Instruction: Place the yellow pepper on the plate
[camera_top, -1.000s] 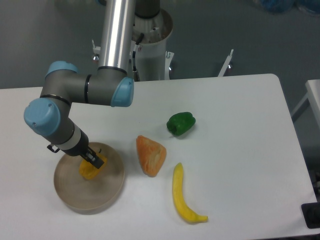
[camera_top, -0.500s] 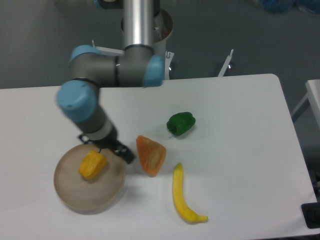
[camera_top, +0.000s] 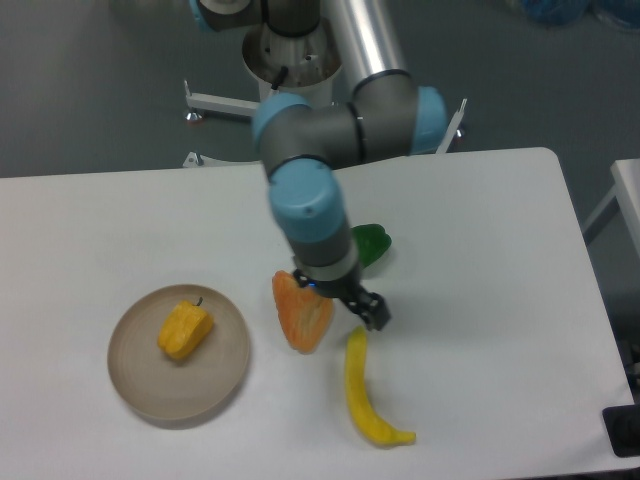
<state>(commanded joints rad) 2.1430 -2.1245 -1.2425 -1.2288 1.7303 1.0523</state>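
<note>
A: Where does the yellow pepper (camera_top: 185, 331) sit?

B: On the plate (camera_top: 216, 381) near the bench's (camera_top: 480, 240) left front corner, inside the rim. The gripper (camera_top: 366, 310) holds nothing; whether its jaws are parted cannot be told.

A: Any risk?

B: It hangs well above the table, between the orange wedge (camera_top: 301, 311) and the yellow banana-shaped piece (camera_top: 367, 392); a sideways sweep lower down could knock either.

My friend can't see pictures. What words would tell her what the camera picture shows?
A yellow pepper lies on a round tan plate at the left of a white table. To its right, the robot's pincer hangs above an orange wedge, a long yellow banana-shaped piece and a green pepper, holding nothing.
</note>
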